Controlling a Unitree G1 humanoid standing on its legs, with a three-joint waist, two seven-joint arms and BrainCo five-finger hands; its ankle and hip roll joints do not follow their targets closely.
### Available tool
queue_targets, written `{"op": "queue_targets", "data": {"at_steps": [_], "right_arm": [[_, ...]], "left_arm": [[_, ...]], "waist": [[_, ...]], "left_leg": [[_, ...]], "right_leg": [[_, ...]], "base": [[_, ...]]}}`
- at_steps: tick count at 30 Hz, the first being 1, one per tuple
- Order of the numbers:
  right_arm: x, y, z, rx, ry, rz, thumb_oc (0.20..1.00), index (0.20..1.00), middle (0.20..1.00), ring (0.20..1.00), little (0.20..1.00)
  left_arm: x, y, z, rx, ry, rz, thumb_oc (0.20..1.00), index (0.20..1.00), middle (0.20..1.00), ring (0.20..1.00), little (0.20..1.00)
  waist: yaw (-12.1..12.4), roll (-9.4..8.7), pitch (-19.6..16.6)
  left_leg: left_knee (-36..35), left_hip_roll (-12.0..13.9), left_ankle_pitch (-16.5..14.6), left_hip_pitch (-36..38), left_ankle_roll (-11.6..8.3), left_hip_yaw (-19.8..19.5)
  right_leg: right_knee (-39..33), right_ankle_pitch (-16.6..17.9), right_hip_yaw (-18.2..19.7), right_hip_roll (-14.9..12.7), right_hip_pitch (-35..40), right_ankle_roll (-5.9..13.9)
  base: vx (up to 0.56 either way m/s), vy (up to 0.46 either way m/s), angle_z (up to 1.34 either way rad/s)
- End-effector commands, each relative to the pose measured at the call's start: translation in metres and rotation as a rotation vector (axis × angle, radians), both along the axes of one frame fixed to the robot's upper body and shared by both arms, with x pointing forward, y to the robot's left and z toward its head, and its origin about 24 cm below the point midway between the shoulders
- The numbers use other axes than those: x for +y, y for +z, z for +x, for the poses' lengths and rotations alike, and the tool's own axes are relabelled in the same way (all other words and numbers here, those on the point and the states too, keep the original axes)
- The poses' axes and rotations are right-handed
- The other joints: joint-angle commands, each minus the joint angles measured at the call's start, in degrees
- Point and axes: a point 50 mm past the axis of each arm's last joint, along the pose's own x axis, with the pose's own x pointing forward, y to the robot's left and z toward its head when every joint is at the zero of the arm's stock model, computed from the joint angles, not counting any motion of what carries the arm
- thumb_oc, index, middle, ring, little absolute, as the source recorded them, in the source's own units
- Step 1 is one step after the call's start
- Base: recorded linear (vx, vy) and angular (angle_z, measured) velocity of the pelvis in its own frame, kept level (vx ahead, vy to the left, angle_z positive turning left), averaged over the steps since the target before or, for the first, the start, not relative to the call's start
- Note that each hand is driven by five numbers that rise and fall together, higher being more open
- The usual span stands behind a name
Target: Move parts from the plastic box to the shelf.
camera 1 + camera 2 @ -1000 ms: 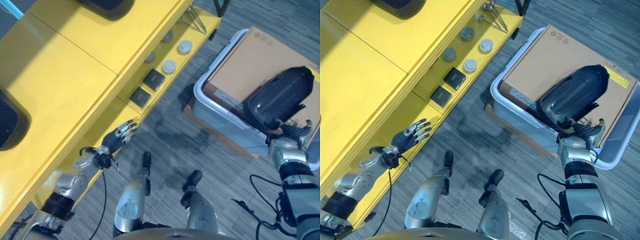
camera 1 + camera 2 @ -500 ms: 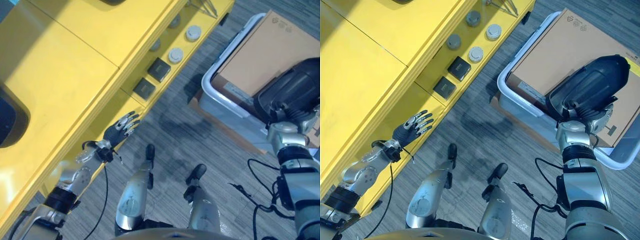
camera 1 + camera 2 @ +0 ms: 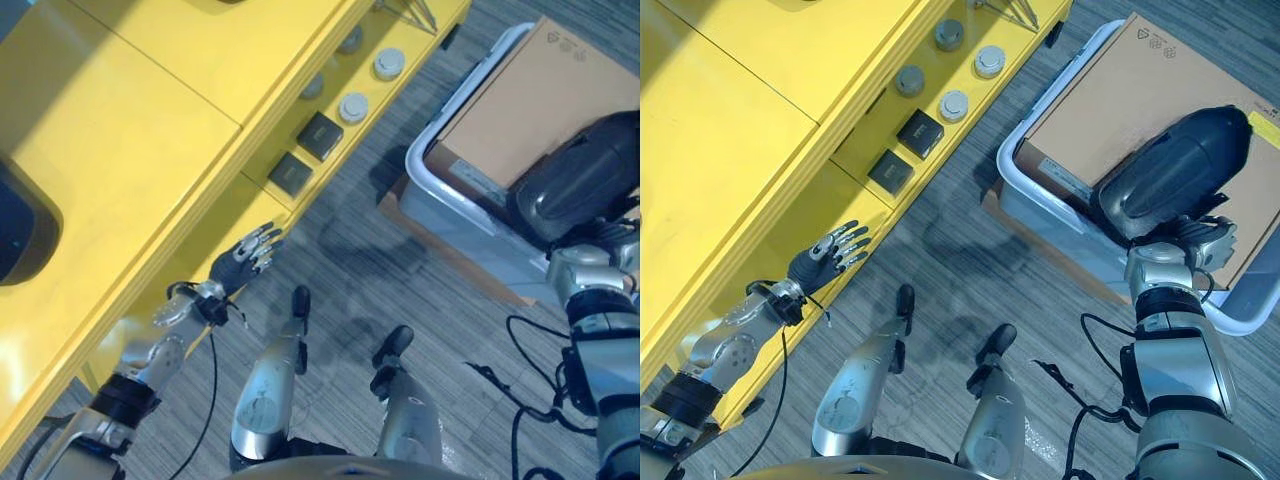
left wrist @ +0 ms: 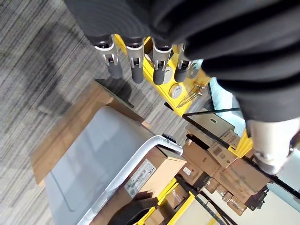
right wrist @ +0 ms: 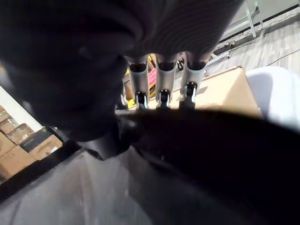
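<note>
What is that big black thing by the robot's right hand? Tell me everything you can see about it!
The big black part is a smooth, rounded shell that looks like dark plastic, long and bulging, with a slightly shiny top. It lies slanted across a flat brown cardboard box inside the pale plastic box on the floor. The robot's right hand is at its lower end with its fingers over the edge; how firmly it grips is hidden.

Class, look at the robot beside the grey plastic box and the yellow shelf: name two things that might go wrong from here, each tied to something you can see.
1. The right hand meets only one end of the large black part; lifted that way, it may tip or slip onto the cardboard box beneath.
2. The lower shelf already holds two square black parts and round grey parts, and the left hand hangs open at its edge, so the bulky part may knock them.
</note>
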Motion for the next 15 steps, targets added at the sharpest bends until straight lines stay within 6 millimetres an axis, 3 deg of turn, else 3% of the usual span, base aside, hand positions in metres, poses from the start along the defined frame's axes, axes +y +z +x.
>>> {"op": "queue_targets", "data": {"at_steps": [1, 15], "right_arm": [[-0.0025, 0.0205, 0.0047, -0.005, 0.026, -0.073, 0.200, 0.200, 0.200, 0.200, 0.200], [0.0021, 0.0125, 0.0038, 0.015, 0.107, -0.117, 0.200, 0.200, 0.200, 0.200, 0.200]], "left_arm": [[0.0021, 0.0185, 0.0039, -0.098, -0.017, -0.039, 1.000, 1.000, 1.000, 1.000, 1.000], [0.0081, 0.0193, -0.0024, -0.116, -0.036, -0.037, 1.000, 1.000, 1.000, 1.000, 1.000]], "waist": [[0.6, -0.70, 1.2], [0.5, -1.53, -0.5]], "left_leg": [[8.6, -1.7, -7.8, -5.3, -0.54, -0.5], [7.6, -1.1, -8.2, -2.3, -0.51, 0.2]], "right_leg": [[-0.2, -1.1, 1.9, -0.7, 0.4, 3.80], [-0.4, -1.6, 1.5, -0.3, 2.9, 3.58]], "base": [[0.00, 0.000, 0.00], [0.00, 0.000, 0.00]]}}
